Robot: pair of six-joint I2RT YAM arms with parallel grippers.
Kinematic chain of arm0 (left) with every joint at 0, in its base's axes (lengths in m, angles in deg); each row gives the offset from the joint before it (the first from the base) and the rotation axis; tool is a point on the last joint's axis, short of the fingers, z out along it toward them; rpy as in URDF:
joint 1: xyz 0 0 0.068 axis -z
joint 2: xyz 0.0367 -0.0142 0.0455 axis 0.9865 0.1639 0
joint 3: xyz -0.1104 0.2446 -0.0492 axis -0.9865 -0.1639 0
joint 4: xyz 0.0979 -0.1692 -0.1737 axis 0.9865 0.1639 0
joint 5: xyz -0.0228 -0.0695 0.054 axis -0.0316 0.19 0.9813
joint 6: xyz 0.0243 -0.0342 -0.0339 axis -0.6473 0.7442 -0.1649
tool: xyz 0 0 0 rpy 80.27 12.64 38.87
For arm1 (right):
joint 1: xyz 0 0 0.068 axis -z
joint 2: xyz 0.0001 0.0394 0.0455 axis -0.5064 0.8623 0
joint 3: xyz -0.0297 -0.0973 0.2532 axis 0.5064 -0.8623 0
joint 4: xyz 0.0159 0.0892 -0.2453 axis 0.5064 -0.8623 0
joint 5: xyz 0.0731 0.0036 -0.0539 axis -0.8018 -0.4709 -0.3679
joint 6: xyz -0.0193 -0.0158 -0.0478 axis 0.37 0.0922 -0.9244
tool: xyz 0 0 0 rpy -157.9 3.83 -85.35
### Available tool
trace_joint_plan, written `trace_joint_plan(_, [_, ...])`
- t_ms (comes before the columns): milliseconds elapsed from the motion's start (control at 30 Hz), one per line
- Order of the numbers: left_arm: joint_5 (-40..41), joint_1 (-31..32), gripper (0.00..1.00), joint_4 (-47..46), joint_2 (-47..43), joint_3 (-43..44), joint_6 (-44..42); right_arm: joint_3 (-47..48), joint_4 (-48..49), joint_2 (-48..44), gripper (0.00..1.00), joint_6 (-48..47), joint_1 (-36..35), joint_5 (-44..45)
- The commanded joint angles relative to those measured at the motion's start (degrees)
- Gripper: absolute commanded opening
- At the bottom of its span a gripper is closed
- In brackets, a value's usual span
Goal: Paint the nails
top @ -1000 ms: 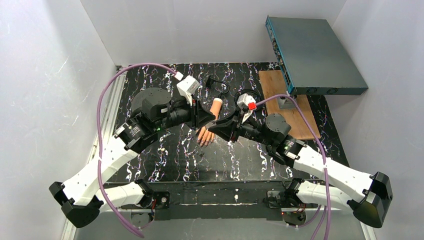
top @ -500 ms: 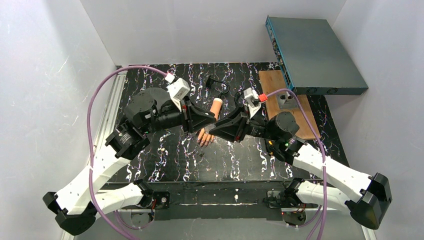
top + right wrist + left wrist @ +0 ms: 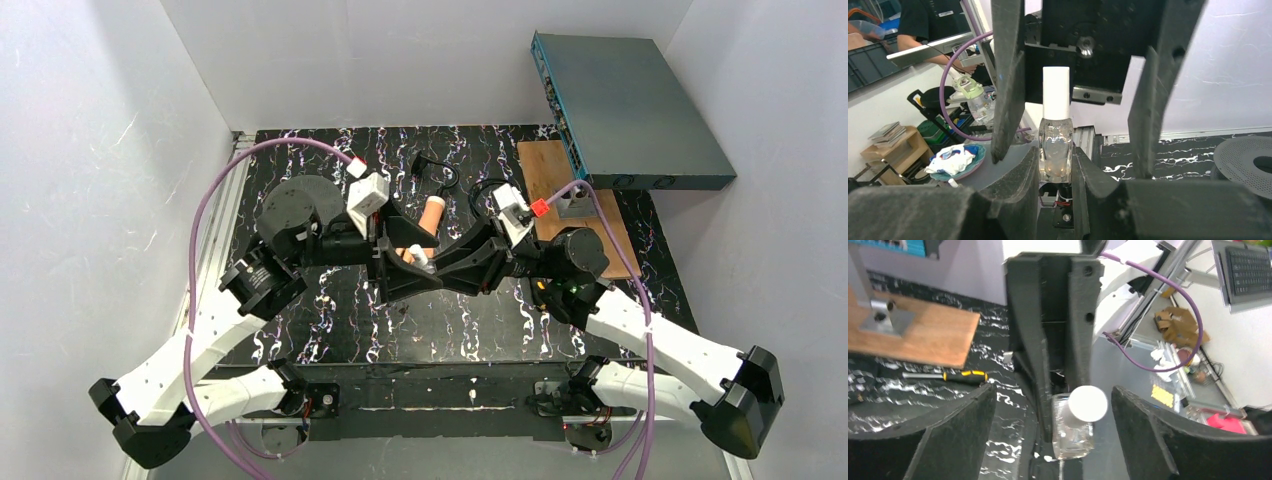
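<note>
Right end effector (image 3: 1055, 172) grasps a clear bottle (image 3: 1054, 145); left end effector (image 3: 1053, 392), released, straddles its white cap (image 3: 1088, 403).

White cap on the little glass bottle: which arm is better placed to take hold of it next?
Left, probably. The left gripper stands open with a finger on either side of the white cap, while the right gripper is shut on the glass bottle below it.
</note>
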Motion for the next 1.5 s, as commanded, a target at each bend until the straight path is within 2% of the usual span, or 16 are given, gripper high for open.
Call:
trace_joint_plan(0, [4.18, 0.17, 0.92, 9.38, -0.11, 3.59, -3.74, 1.50, -4.98, -3.08, 0.01, -6.81, -0.23, 3.05])
trace_joint_plan(67, [6.99, 0.21, 0.98, 12.52, -1.39, 4.43, -6.20, 1.47, -10.37, -4.18, 0.01, -9.87, -0.32, 6.08])
trace_joint_plan(200, [12.35, 0.15, 0.98, 17.49, -1.29, 7.70, -8.00, 1.99, -17.33, -4.96, 0.01, -14.04, -0.27, 10.75])
trace_joint_plan(367, [20.23, 0.23, 0.96, 17.27, -0.98, 9.23, -3.91, 2.52, -20.64, -4.72, 0.01, -16.13, -0.26, 15.46])
trace_joint_plan(467, [23.16, 0.22, 0.86, 17.06, -0.95, 9.45, -2.80, 3.06, -21.60, -4.34, 0.01, -16.41, -0.28, 17.45])
trace_joint_plan(500, [24.27, 0.23, 0.81, 17.60, -5.71, 9.82, -2.57, 3.26, -21.80, -4.19, 0.01, -16.53, -0.27, 17.57])
trace_joint_plan(533, [25.31, 0.16, 0.78, 18.08, -1.04, 10.08, -2.39, 3.40, -21.91, -4.11, 0.01, -16.59, -0.26, 17.65])
trace_joint_plan(700, [29.42, 0.18, 0.61, 19.23, -0.04, 9.46, -0.65, 3.85, -21.49, -4.00, 0.01, -16.70, -0.26, 17.48])
trace_joint_plan(867, [28.44, 0.21, 0.59, 19.31, 1.50, 9.28, 1.14, 4.28, -21.25, -3.58, 0.01, -16.71, -0.26, 16.96])
trace_joint_plan(1000, [27.39, 0.23, 0.51, 19.53, 2.56, 9.36, 1.87, 4.55, -21.25, -3.55, 0.01, -16.79, -0.26, 16.95])
trace_joint_plan(1167, [25.40, 0.22, 0.33, 19.56, 3.06, 9.11, 2.43, 4.55, -21.25, -3.73, 0.01, -16.94, -0.28, 17.02])
trace_joint_plan(1467, [18.15, 0.23, 0.09, 18.31, 3.47, 7.60, 2.65, 5.35, -20.90, -2.89, 0.01, -16.76, -0.21, 16.98])
